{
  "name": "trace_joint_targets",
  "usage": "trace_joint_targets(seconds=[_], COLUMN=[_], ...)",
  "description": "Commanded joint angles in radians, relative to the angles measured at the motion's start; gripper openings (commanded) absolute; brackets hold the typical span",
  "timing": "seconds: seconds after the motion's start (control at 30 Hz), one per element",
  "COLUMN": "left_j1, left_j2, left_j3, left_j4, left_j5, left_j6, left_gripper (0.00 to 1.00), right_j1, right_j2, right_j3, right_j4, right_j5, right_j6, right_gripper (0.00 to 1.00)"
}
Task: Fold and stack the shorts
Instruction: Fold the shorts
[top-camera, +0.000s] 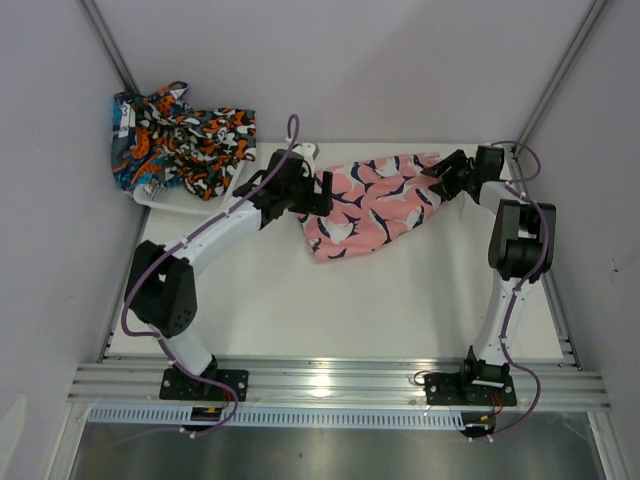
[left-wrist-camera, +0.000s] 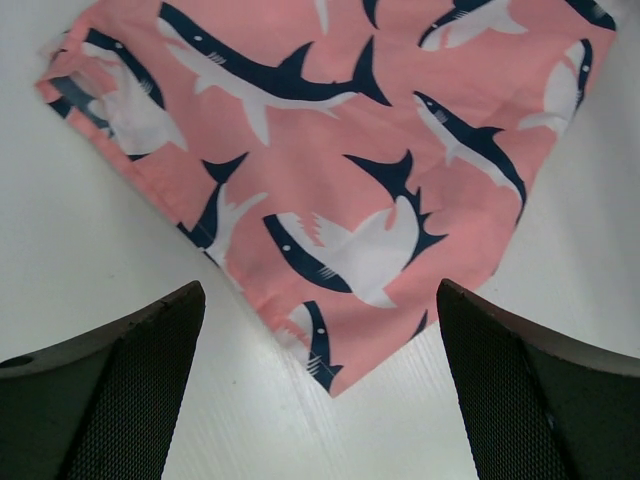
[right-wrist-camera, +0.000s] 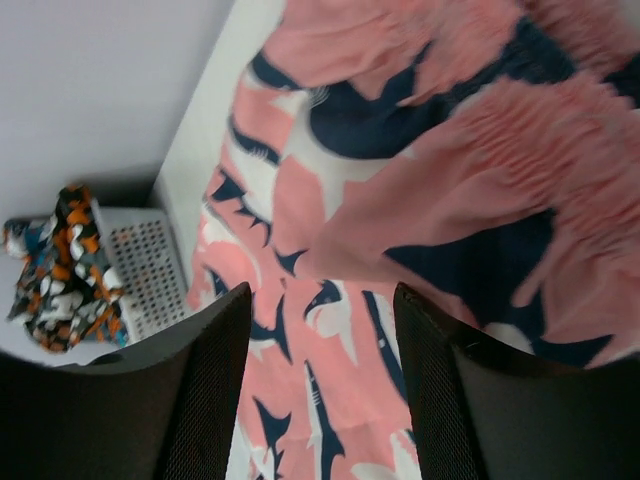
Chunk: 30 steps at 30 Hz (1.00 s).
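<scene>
Top external: pink shorts (top-camera: 375, 200) lie near table (top-camera: 330, 310) edge.

Pink shark-print shorts (top-camera: 375, 200) lie spread across the far middle of the table (top-camera: 300, 310), while a pair of teal, black and orange patterned shorts (top-camera: 135, 145) sits crumpled at far left.

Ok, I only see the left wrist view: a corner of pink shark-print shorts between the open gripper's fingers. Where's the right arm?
Observer: The right gripper is at the opposite, gathered waistband end of the pink shark-print fabric shorts, jaws apart; whether it grips, I can't tell.
Operator: And the other shorts?
Observer: A crumpled orange, teal and black patterned pile lies on the white plastic mesh basket, at the far left.
</scene>
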Motion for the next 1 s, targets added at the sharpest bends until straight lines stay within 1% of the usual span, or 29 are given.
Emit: trace_joint_targets(seconds=[0.0, 0.07, 0.17, 0.27, 0.3, 0.5, 0.6, 0.67, 0.7, 0.77, 0.8, 0.83, 0.9, 0.93, 0.97], left_j1=[-0.029, -0.043, -0.065, -0.086, -0.091, -0.115, -0.12, -0.123, -0.123, -0.124, -0.126, -0.126, -0.131, -0.137, -0.138], left_j2=[-0.018, -0.01, 0.007, 0.01, 0.01, 0.033, 0.028, 0.022, 0.021, 0.016, 0.016, 0.015, 0.012, 0.01, 0.005], left_j3=[0.03, 0.041, 0.07, 0.078, 0.085, 0.145, 0.153, 0.153, 0.153, 0.154, 0.156, 0.157, 0.157, 0.157, 0.156], left_j4=[0.05, 0.046, 0.032, 0.026, 0.024, -0.019, -0.027, -0.034, -0.036, -0.037, -0.039, -0.042, -0.045, -0.048, -0.05], left_j5=[0.026, 0.031, 0.029, 0.028, 0.028, 0.017, 0.008, 0.006, 0.005, 0.0, 0.003, 0.003, 0.005, 0.002, 0.002], left_j6=[-0.029, -0.03, -0.032, -0.032, -0.029, -0.023, -0.017, -0.013, -0.01, -0.009, -0.009, -0.009, -0.003, -0.001, 0.003], left_gripper=[0.99, 0.99, 0.99, 0.99, 0.99, 0.99, 0.99, 0.99, 0.99, 0.99, 0.99, 0.99, 0.99, 0.99, 0.99], right_j1=[0.016, 0.035, 0.038, 0.032, 0.035, 0.076, 0.079, 0.087, 0.095, 0.116, 0.116, 0.116, 0.116, 0.116, 0.112], right_j2=[0.024, 0.019, 0.027, 0.044, 0.047, 0.001, -0.062, -0.09, -0.128, -0.162, -0.185, -0.196, -0.237, -0.257, -0.278], right_j3=[0.066, 0.049, 0.049, 0.043, 0.044, -0.071, -0.15, -0.172, -0.2, -0.197, -0.157, -0.134, -0.105, -0.099, -0.1], right_j4=[-0.121, -0.112, -0.164, -0.234, -0.303, -0.281, -0.233, -0.237, -0.231, -0.242, -0.294, -0.314, -0.328, -0.32, -0.32], right_j5=[0.123, 0.126, 0.14, 0.16, 0.21, 0.217, 0.207, 0.2, 0.2, 0.229, 0.24, 0.243, 0.226, 0.215, 0.211], right_j6=[-0.029, -0.04, -0.017, 0.012, 0.027, 0.065, 0.076, 0.073, 0.073, 0.043, 0.024, 0.003, -0.052, -0.071, -0.086], right_gripper=[0.61, 0.62, 0.62, 0.61, 0.61, 0.64, 0.65, 0.64, 0.65, 0.69, 0.77, 0.82, 0.88, 0.95, 0.96])
